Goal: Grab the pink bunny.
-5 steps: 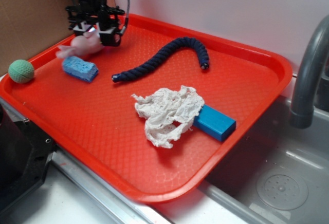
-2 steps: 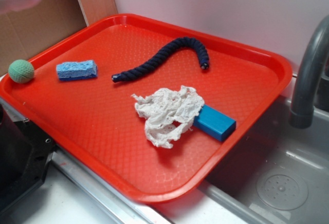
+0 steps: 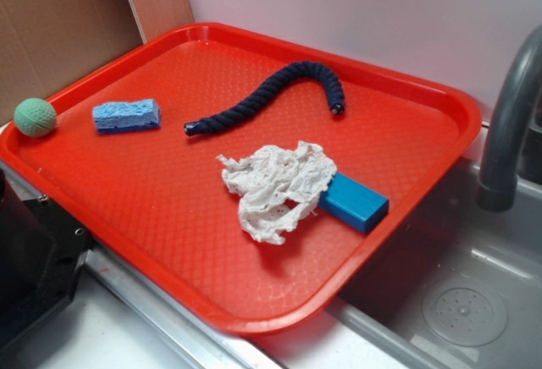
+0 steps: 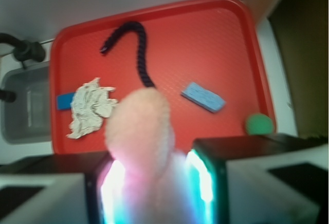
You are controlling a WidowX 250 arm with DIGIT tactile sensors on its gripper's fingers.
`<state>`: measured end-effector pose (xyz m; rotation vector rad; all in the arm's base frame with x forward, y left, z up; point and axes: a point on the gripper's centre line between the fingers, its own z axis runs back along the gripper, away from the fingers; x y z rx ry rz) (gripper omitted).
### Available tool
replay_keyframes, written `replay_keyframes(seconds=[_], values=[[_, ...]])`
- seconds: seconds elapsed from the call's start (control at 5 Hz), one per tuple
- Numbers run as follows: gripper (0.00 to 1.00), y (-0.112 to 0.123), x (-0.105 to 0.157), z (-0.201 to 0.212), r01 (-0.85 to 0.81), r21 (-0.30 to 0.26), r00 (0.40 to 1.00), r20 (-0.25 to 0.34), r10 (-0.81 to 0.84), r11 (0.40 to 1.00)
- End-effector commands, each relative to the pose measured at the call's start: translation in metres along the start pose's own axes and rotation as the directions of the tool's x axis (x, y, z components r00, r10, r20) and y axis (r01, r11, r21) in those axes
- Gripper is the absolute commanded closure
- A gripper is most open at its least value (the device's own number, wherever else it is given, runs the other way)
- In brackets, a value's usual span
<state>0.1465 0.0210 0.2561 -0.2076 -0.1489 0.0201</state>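
The red tray [image 3: 406,90] is lying beside the sink [image 3: 474,301] — no readable writing showing anywhere. On it are lying the navy rope [image 3: 262,98], the off-white rag [image 3: 275,184], two blue blocks and the green ball [image 3: 35,118]. The end effector [image 4: 154,183] is clamping the pink bunny [image 4: 139,131] high above the tray.

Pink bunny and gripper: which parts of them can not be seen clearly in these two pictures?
- Exterior view: pink bunny and gripper are both outside the frame.
- Wrist view: the pink bunny is blurred; no ears or face can be told.
- Wrist view: its lower body is cut off by the bottom edge, between the gripper fingers.
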Motion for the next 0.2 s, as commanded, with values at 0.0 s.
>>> replay_keyframes(seconds=[0.0], values=[[1.00, -0.0016, 0.0180, -0.0099, -0.017, 0.125, 0.999, 0.044, 0.012, 0.992]])
